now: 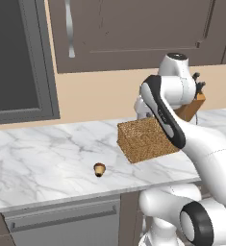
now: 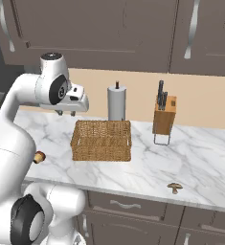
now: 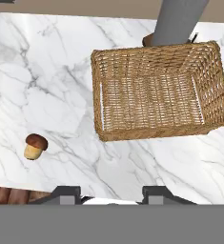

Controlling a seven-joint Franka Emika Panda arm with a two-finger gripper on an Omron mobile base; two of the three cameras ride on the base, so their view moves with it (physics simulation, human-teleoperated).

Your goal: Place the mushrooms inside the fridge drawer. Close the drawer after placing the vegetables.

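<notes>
Hand view: my hand (image 3: 111, 196) hangs open and empty above the white marble tabletop (image 3: 61, 86); the small brown-capped, tan-stemmed mushroom (image 3: 35, 146) lies beside the rectangular wicker basket (image 3: 158, 90), so I should centre over it, then descend.

My counter (image 1: 42, 153) is white marble with grey veins. The mushroom (image 3: 35, 146) has a brown cap and tan stem; the woven basket (image 3: 156, 90) is golden brown.
</notes>
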